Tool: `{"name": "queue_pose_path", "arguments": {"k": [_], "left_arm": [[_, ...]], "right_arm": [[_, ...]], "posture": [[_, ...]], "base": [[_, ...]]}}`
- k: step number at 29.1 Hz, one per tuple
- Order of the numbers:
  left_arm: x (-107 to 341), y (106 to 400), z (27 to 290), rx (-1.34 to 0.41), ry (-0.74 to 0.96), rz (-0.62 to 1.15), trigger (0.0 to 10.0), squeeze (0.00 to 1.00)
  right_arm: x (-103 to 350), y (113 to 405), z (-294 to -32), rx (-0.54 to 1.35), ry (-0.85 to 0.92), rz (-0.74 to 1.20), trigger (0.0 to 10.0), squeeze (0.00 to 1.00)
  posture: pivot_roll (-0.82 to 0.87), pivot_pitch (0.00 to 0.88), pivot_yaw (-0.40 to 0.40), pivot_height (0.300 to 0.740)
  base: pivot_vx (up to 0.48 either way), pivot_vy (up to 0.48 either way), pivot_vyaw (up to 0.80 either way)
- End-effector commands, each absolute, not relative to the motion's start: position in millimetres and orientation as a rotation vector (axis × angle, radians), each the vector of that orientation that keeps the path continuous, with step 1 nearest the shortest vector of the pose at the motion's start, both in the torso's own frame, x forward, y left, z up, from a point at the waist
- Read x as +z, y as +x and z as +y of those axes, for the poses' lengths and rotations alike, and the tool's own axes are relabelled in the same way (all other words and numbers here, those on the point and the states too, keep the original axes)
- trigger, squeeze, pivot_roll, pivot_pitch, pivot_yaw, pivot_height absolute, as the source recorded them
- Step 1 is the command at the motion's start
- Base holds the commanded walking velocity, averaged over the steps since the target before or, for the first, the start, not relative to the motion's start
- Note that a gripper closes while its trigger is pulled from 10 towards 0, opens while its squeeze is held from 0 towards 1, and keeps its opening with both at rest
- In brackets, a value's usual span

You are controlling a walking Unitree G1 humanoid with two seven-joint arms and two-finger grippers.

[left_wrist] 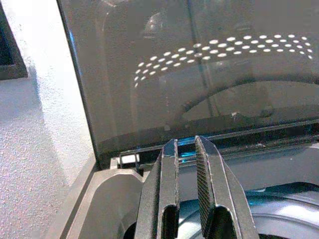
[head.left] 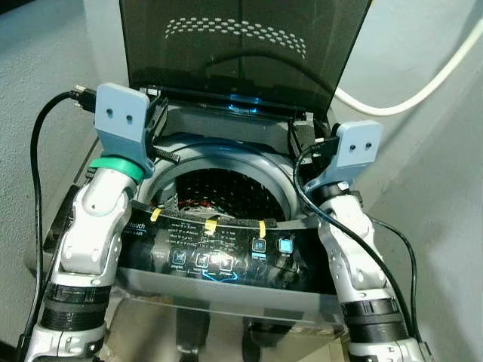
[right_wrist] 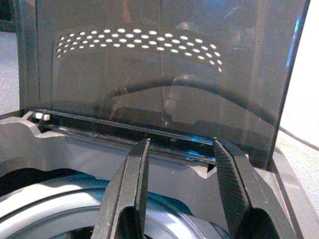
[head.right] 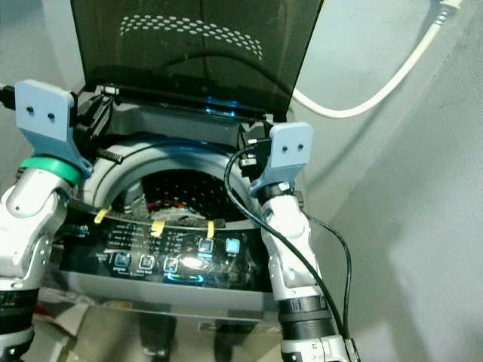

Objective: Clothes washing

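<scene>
- Left gripper (left_wrist: 185, 149): over the far left rim of the washing machine (head.left: 226, 298), aimed at the raised lid. Its fingers (left_wrist: 167, 199) stand nearly together with only a thin slit between, and nothing lies in them. Judged: it is moving, clear of the opening.
- Lid (head.left: 241, 53): smoked and see-through, standing upright at the far side, which leaves the drum free for loading from above.
- Drum (head.left: 226, 192): open and perforated, in the middle of the machine. A little dark and reddish cloth shows at its near left edge; how full it is cannot be told.
- Control panel (head.left: 219, 256): along the near edge, between the two arms, its icons lit. Yellow tape strips (head.left: 210, 225) cross its far border; their purpose is unclear.
- Right gripper (right_wrist: 182, 149): over the far right rim, facing the lid hinge. Its fingers (right_wrist: 232, 184) are spread apart and carry nothing.
- White hose (head.left: 423, 87): runs along the wall, far right, well apart from both arms.
</scene>
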State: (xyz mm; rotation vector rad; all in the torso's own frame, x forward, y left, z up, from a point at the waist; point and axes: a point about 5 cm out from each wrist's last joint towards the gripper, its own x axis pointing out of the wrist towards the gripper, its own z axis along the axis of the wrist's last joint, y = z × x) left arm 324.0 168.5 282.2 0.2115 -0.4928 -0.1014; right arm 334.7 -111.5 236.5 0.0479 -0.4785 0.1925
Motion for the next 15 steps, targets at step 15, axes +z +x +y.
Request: {"name": "queue_pose_path", "arguments": {"k": [15], "left_arm": [[281.6, 326.8, 164.9, -0.104, 0.222, -0.495, 10.0, 0.0]], "right_arm": [[227.9, 334.1, -113.3, 0.181, 0.041, -0.467, 10.0, 0.0]], "posture": [[0.12, 0.0, -0.008, 0.74]], "base": [[-0.289, 0.0, 0.0]]}}
